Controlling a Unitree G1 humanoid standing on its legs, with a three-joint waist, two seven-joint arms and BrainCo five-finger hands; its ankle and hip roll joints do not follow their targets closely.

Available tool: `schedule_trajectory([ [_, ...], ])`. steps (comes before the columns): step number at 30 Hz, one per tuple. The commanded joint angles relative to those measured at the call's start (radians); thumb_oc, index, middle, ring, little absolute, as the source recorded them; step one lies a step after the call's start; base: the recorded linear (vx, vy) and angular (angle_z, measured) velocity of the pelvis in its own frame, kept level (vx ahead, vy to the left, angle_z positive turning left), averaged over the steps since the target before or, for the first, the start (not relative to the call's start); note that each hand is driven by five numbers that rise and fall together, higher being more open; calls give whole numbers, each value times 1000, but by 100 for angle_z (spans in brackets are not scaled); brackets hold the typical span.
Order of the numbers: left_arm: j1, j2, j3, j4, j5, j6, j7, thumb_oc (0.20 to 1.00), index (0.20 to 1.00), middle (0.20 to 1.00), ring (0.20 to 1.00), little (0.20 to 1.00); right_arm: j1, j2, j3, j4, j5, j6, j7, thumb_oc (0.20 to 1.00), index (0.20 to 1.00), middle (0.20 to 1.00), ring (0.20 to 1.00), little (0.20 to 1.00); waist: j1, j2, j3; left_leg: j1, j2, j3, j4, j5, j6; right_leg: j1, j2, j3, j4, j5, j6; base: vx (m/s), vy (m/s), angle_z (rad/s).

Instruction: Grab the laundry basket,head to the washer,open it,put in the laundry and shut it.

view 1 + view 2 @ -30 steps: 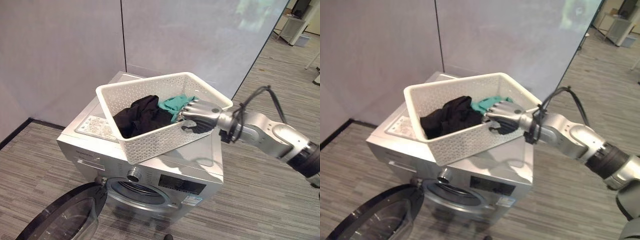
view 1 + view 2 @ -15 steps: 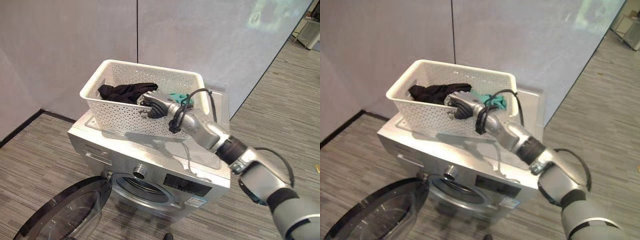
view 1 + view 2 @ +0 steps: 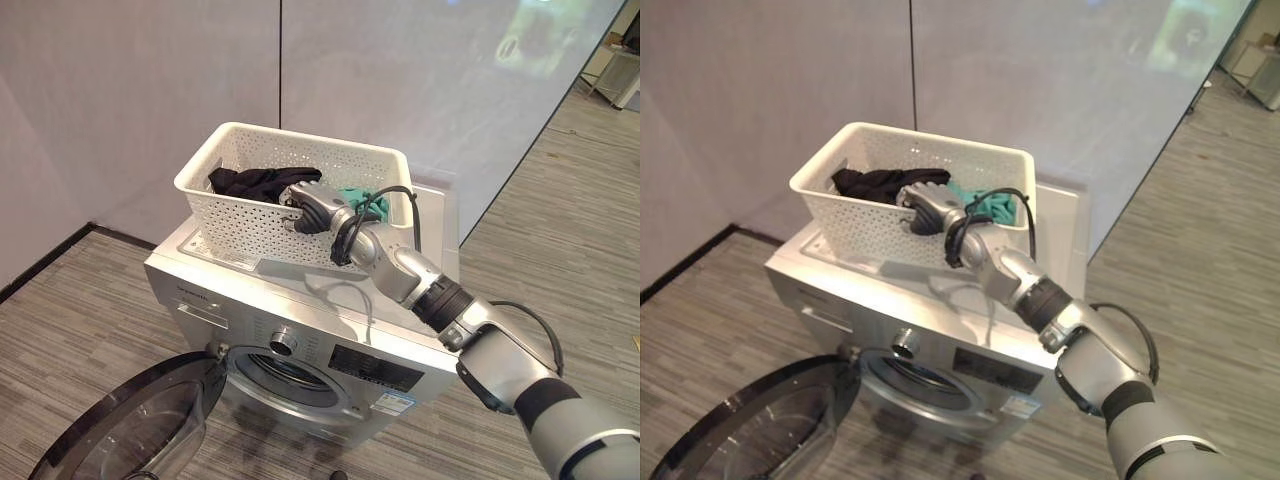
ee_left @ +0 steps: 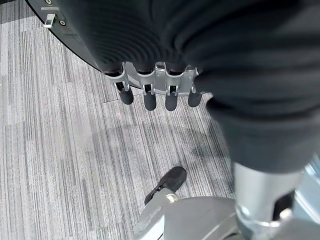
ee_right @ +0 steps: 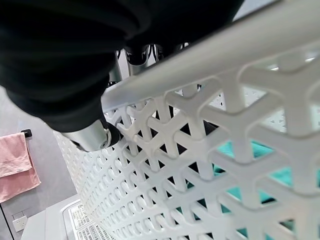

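While the white basket (image 3: 290,195) is sitting on top of the washer (image 3: 300,330), the right hand (image 3: 308,208) is gripping the basket's near rim, with fingers curled over the edge and the thumb pressing the outer wall. The black garment (image 3: 258,182) and the teal garment (image 3: 362,199) are lying inside the basket, just beyond that hand. The washer's door (image 3: 130,425) is hanging open below the basket. The left hand (image 4: 155,90) is hanging over the floor with fingers relaxed, holding nothing. The garments are likely handling as light, limp cloth that is bunching and trailing, so pinching a thick fold near the middle is advisable. The perforated basket is probably stiff but light, sliding easily.
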Motion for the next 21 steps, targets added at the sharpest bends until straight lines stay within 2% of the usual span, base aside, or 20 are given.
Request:
schedule_trajectory([
  [1, -37, -2, -6, 81, 17, 6, -5, 1000, 1000, 1000, 1000, 1000, -64, 28, -94, 29, -30, 7, -38, 200, 200, 200, 200, 200, -1, -81, 8, 2, -59, 10, -40, 13, 29, 87, -51, 32, -134, 120, 105, 0, 0, 0],
  [10, -40, -2, 10, 67, 27, 6, 1, 1000, 1000, 1000, 1000, 1000, 46, -11, -147, -152, -9, -11, -44, 200, 200, 200, 200, 200, -8, -75, 4, 7, -60, 8, -40, 10, 30, 91, -52, 36, -129, 117, 105, -4, 1, -4],
  [11, -37, -4, 10, 66, 38, 7, 2, 1000, 1000, 1000, 1000, 1000, 67, -31, -163, -190, -27, -15, -57, 856, 856, 856, 856, 856, -8, -72, 5, 6, -60, 7, -40, 10, 31, 92, -53, 35, -130, 116, 105, 0, 0, 0],
  [12, -37, -4, 9, 65, 38, 7, 2, 1000, 1000, 1000, 1000, 1000, 71, -33, -165, -195, -28, -14, -55, 1000, 1000, 1000, 1000, 1000, -7, -72, 5, 6, -60, 6, -40, 10, 31, 92, -53, 34, -130, 116, 105, 0, 0, 0],
  [16, -32, -10, 21, 60, 62, 7, 11, 1000, 1000, 1000, 1000, 1000, 136, -90, -221, -333, -46, -40, -92, 1000, 1000, 1000, 1000, 1000, -10, -66, 8, 0, -62, 3, -40, 12, 32, 89, -54, 32, -134, 116, 107, 1, 4, 0],
  [21, -17, 4, 64, 59, 120, 9, 20, 1000, 1000, 1000, 1000, 1000, 307, -185, -352, -610, -24, -97, -133, 1000, 1000, 1000, 1000, 1000, -28, -55, 14, -9, -65, 10, -40, 11, 34, 80, -58, 29, -134, 118, 114, 0, 1, -1],
])
